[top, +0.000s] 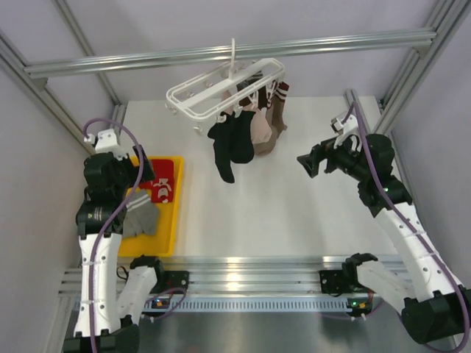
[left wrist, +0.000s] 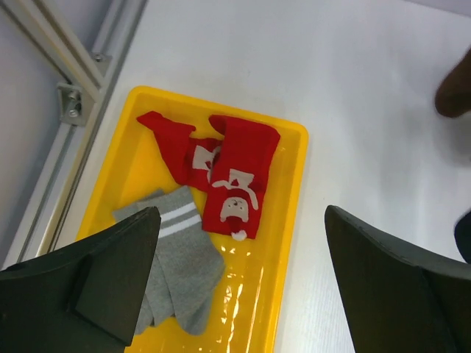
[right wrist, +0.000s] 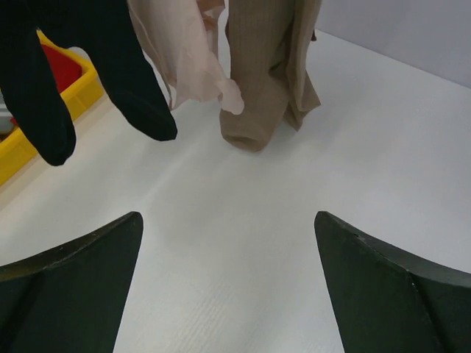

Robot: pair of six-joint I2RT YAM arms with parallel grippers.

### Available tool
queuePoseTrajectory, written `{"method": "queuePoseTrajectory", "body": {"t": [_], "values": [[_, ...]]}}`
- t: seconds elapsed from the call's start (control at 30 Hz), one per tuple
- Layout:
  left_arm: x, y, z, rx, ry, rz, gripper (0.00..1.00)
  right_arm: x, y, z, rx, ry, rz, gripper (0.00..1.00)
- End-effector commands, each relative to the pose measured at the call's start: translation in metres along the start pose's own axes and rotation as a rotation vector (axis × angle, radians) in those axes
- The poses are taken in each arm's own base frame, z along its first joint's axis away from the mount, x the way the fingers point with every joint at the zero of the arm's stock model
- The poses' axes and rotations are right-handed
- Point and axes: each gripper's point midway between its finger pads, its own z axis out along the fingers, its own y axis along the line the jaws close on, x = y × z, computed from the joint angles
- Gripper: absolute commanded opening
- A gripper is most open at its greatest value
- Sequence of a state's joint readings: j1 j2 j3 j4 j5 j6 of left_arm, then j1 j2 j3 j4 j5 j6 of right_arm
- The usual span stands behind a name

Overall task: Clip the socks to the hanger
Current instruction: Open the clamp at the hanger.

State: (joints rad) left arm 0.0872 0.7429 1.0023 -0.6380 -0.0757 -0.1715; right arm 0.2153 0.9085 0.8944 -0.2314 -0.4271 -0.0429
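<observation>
No red socks (left wrist: 232,173) or grey socks (left wrist: 180,257) are clipped yet: all are left in the yellow tray (left wrist: 288,250), beneath the left pincer (left wrist: 243,220) (spread wide, empty). The hanger (top: 188,95) is hung over the worktop (top: 294,213); the right pincer (right wrist: 228,217) is likewise wide, empty.

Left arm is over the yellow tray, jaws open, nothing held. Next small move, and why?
Probably lower the left gripper straight down onto the bright red fabric sock with white markings. It lies uncovered in the yellow plastic tray, almost centred between the open jaws, while the striped grey socks sit off to one side.
</observation>
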Motion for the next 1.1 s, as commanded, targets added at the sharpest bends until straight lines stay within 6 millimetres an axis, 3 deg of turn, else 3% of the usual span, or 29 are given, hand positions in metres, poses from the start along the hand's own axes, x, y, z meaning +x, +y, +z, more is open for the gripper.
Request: {"method": "queuePoseTrajectory", "body": {"t": [0.0,0.1,0.13,0.23,0.37,0.5,0.63,0.73,0.8,0.87,0.9,1.03,1.07], "values": [[-0.03,-0.031,-0.018,0.177,-0.05,0.057,0.98,-0.048,0.011,0.004,-0.034,-0.11,-0.064,1.0],[-0.041,-0.069,-0.042,0.423,-0.1,0.178,0.98,-0.053,0.022,0.013,-0.069,-0.112,-0.092,1.0],[-0.043,-0.09,-0.06,0.557,-0.13,0.194,0.97,-0.054,0.025,0.016,-0.081,-0.112,-0.1,1.0],[-0.06,-0.111,-0.086,0.699,-0.284,0.259,0.95,-0.061,0.043,0.026,-0.146,-0.126,-0.134,1.0],[-0.059,-0.135,-0.11,0.89,-0.386,0.363,0.9,-0.082,0.071,0.034,-0.246,-0.192,-0.171,1.0],[-0.062,-0.148,-0.106,0.992,-0.399,0.387,0.83,-0.093,0.112,0.042,-0.389,-0.218,-0.192,1.0],[-0.062,-0.154,-0.099,1.047,-0.415,0.419,0.77,-0.111,0.135,0.055,-0.425,-0.224,-0.136,1.0],[-0.054,-0.157,-0.092,1.082,-0.413,0.419,0.76,-0.133,0.157,0.058,-0.484,-0.278,-0.092,1.0],[-0.06,-0.154,-0.086,1.029,-0.531,0.404,0.79,-0.137,0.171,0.062,-0.517,-0.28,-0.082,1.0],[-0.057,-0.147,-0.071,0.962,-0.579,0.317,0.8,-0.145,0.173,0.068,-0.494,-0.28,-0.043,0.97],[-0.067,-0.145,-0.071,0.935,-0.644,0.313,0.8,-0.148,0.175,0.069,-0.485,-0.284,-0.026,0.96],[-0.07,-0.147,-0.057,0.911,-0.675,0.248,0.78,-0.164,0.167,0.07,-0.401,-0.309,0.086,0.93],[-0.066,-0.149,-0.055,0.918,-0.68,0.254,0.78,-0.168,0.168,0.067,-0.403,-0.324,0.097,0.87]]}}
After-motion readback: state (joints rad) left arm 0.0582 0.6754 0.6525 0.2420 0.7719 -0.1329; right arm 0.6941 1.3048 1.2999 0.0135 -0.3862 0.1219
